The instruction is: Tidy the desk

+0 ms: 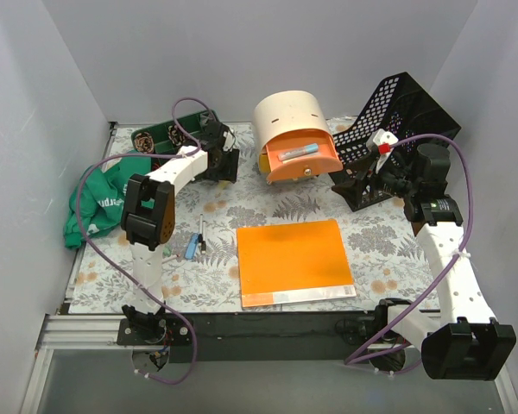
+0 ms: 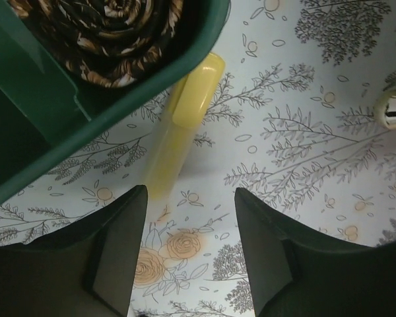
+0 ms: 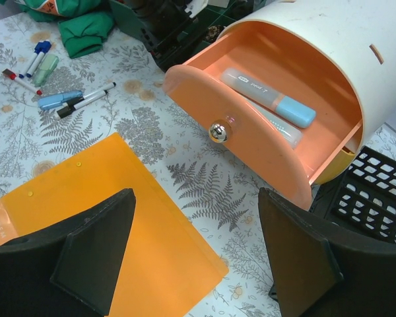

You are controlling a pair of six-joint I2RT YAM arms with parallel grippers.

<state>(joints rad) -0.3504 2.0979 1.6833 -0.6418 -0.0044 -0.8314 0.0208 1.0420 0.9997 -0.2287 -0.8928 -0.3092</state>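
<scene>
Left gripper (image 2: pixel 190 198) hangs nearest, jaws parted with nothing between them; right gripper (image 3: pixel 197 198) is spread wide and empty. The desk (image 1: pixel 302 207) fills the floor of the grey enclosure (image 1: pixel 242 52). An orange folder (image 1: pixel 293 259) lies flat at its front centre. A white organizer (image 1: pixel 289 116) stands at the rear, its orange drawer (image 3: pixel 237 158) pulled out. A green tray (image 2: pixel 138 92) sits rear left, a yellow highlighter (image 2: pixel 178 125) lying beside its wall, just ahead of the left gripper.

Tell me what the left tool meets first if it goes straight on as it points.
Probably the yellow marker beside the green tray, just ahead of one finger of the left tool; otherwise bare desk. Depth unclear.
</scene>
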